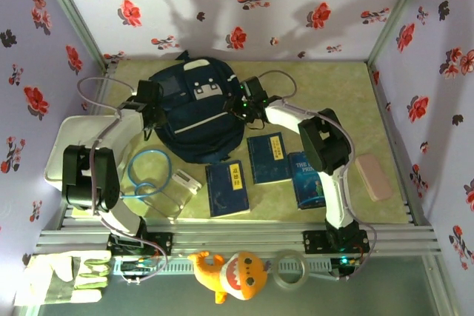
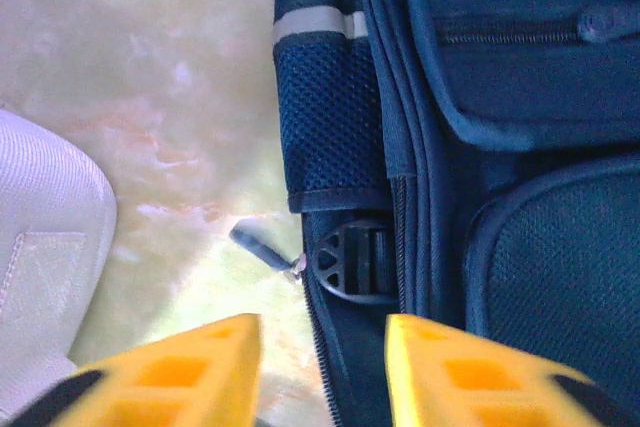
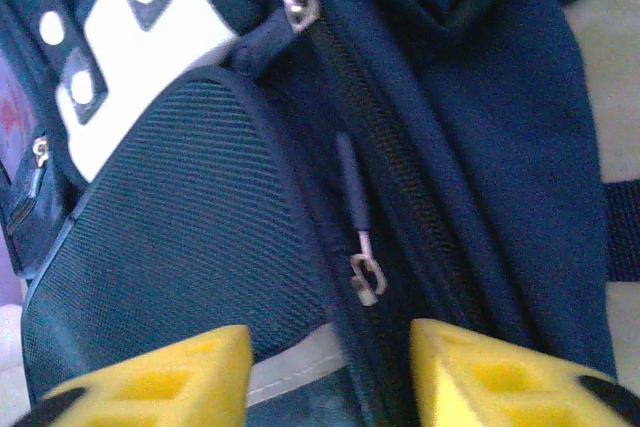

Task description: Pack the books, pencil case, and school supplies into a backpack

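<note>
Near rail: I see a glove (image 1: 63,277), an orange plush toy (image 1: 231,275) and a tape roll (image 1: 290,269) lying along the front edge.
Books: the three books (image 1: 227,189) lie flat, covers up, in a loose row on the surface (image 1: 333,86) just past the arm bases. The brighter blue one is rightmost, partly under the right arm. None of them is in the bag.
Pink case: a pink case (image 1: 373,177) lies right of the books, apart from them.
Blue ring: a blue ring (image 1: 148,169) sits left of the books, by the left arm.
Backpack: the backpack (image 1: 194,112) lies front-up in the middle, its lower end close to the books.
Left tool: the left tool (image 2: 323,347) is at the backpack's left side, fingers moderately apart and gripping nothing. A zipper pull (image 2: 262,245) and a black buckle (image 2: 350,262) lie just ahead of it.
Right tool: the right tool (image 3: 330,357) is at the backpack's right side, fingers likewise parted with nothing between them. A second zipper pull (image 3: 357,232) lies just ahead.
</note>
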Robot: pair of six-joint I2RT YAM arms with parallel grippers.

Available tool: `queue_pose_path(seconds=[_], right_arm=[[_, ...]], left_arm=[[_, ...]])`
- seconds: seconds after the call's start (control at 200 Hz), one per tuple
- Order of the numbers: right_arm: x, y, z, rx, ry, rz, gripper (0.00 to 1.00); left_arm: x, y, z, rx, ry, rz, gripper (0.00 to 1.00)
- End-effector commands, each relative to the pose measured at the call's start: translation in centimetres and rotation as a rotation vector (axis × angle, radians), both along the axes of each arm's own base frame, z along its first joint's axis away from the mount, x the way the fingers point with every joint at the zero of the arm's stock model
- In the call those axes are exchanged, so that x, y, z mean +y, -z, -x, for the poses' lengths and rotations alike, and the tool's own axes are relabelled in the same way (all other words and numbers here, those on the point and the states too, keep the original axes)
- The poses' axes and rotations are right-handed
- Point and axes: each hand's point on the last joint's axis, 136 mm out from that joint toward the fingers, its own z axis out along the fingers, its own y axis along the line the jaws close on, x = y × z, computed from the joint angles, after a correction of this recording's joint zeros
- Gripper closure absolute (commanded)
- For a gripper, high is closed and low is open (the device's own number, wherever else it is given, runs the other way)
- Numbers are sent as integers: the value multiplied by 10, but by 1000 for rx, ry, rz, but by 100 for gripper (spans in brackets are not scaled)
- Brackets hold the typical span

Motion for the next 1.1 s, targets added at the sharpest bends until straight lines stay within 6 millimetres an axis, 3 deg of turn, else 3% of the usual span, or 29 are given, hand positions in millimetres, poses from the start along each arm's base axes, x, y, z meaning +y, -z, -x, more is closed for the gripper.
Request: queue_pose_path(seconds=[0.0, 0.085, 0.155, 0.275, 0.34, 0.505, 0.64, 0.82, 0.9, 1.095], right_arm=[[-16, -38, 6, -66, -47, 54, 45], [-43, -61, 22, -110, -40, 130, 36], [-69, -65, 38, -124, -21, 209, 31], [-121, -50, 75, -87, 16, 359, 26], [-139, -40, 91, -55, 15, 414, 26], [-154, -10, 123, 35, -31, 451, 28], [-135, 15, 127, 105, -66, 365, 33], [-122, 38, 114, 135, -44, 309, 37], [-135, 50, 109, 161, 11, 340, 38], [-189, 76, 104, 225, 184, 417, 39]], left_arm=[[8, -25, 1, -42, -46, -3, 50], [6, -35, 7, -57, -41, 21, 39], [-5, -42, 9, -68, 0, 71, 32], [-34, -54, 11, -87, 108, 185, 21], [-55, -61, 11, -95, 186, 243, 16], [-107, -71, 12, -98, 327, 302, 6], [-148, -69, 15, -79, 407, 319, 3], [-196, -56, 26, -25, 486, 369, 2], [-218, -50, 33, 8, 511, 419, 2], [-272, -37, 48, 59, 593, 532, 1]])
